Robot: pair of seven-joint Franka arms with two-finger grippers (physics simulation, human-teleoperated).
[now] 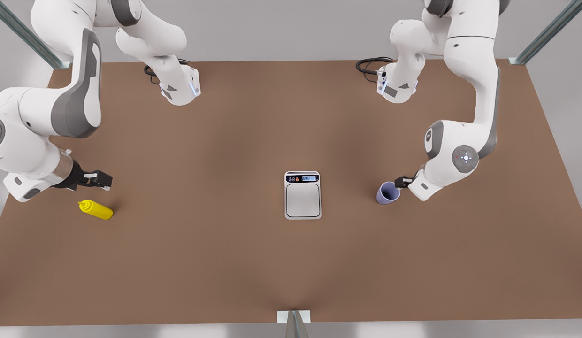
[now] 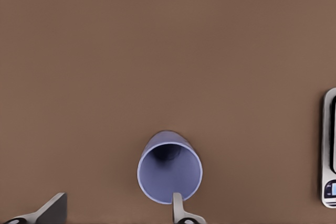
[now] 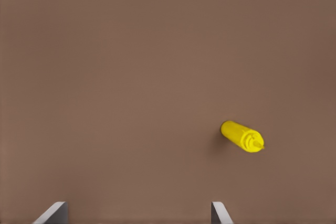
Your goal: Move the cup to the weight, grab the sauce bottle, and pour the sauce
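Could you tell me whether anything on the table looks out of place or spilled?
Nothing is spilled. The sauce bottle seems to lie on its side near the open right gripper; the cup stands off the weight, by the open left gripper.

We saw a broad brown table [image 1: 225,263] with a plain, matte top. Two coiled black cables [image 1: 368,65] lay on it near its far edge. Grey metal struts [image 1: 549,33] slanted at both far corners, and a small white bracket [image 1: 294,317] sat at the near edge.
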